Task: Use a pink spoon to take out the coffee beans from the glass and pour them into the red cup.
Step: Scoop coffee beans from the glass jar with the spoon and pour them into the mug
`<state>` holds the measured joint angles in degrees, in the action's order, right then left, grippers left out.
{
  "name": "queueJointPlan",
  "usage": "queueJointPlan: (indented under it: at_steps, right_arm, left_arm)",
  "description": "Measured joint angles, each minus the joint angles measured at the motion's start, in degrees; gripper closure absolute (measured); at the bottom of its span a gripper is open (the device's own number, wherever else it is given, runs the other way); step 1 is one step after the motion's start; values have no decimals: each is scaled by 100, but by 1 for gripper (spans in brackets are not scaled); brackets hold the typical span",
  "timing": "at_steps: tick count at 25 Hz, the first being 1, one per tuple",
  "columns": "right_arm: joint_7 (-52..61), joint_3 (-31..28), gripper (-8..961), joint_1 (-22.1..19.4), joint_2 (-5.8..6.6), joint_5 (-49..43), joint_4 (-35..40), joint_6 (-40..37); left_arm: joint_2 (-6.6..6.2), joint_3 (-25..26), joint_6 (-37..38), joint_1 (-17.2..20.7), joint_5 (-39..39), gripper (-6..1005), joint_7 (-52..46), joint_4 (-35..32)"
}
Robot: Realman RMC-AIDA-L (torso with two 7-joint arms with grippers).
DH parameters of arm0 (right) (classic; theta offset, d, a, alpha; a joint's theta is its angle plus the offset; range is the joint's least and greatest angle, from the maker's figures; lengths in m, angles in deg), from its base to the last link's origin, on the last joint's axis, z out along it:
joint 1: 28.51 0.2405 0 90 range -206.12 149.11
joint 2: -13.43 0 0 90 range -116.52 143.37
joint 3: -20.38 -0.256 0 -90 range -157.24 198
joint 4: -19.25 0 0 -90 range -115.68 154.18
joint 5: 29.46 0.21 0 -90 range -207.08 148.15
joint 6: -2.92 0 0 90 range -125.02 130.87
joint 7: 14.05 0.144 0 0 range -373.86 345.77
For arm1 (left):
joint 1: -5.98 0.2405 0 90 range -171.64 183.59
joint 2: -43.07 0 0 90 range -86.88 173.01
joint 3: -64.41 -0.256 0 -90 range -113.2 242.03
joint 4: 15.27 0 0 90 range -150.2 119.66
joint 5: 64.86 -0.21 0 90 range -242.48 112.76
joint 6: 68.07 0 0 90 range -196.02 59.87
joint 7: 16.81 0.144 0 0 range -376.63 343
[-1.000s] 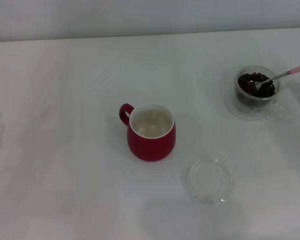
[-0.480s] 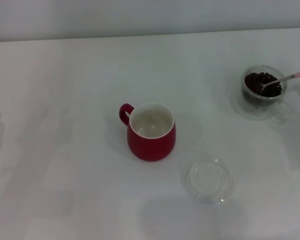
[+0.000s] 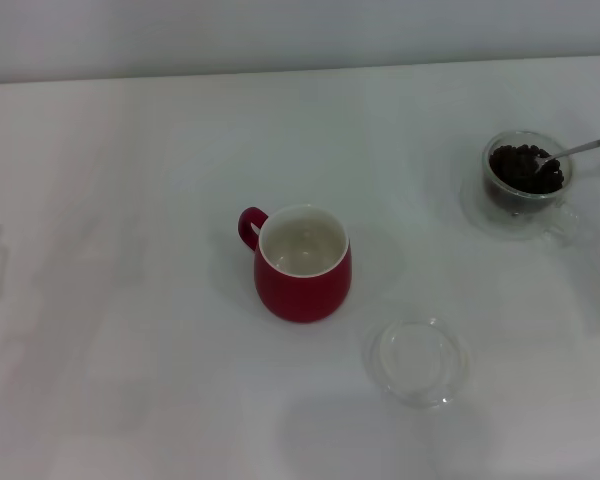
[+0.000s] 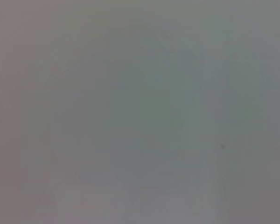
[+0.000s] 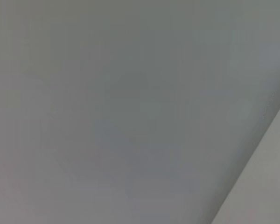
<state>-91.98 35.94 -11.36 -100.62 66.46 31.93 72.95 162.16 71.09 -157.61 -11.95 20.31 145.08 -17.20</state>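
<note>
The pink spoon (image 3: pixel 577 150) is seen with its bowl among the coffee beans (image 3: pixel 525 166) in the glass (image 3: pixel 526 172), at the table's far right. Its long axis runs from the beans up and outward past the right edge, where the holding pincer, judged the right arm's, is out of view; its state cannot be told. From there the red cup (image 3: pixel 302 264) lies well apart, leftward and nearer the robot.

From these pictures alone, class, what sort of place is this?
Probably a staged tabletop test bench, not a real kitchen: a bare white table holds only a red cup, a glass of coffee beans and a clear dish.
</note>
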Motion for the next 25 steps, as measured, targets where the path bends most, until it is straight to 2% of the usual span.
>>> queueJointPlan:
  at_steps: [6, 25]
  right_arm:
    - [100, 0, 808, -21, 39, 14, 27, 36]
    - [349, -19, 808, -173, 27, 13, 147, 358]
  left_arm:
    - [0, 0, -14, 0, 0, 547, 0, 0]
    - [0, -22, -85, 0, -2, 548, 0, 43]
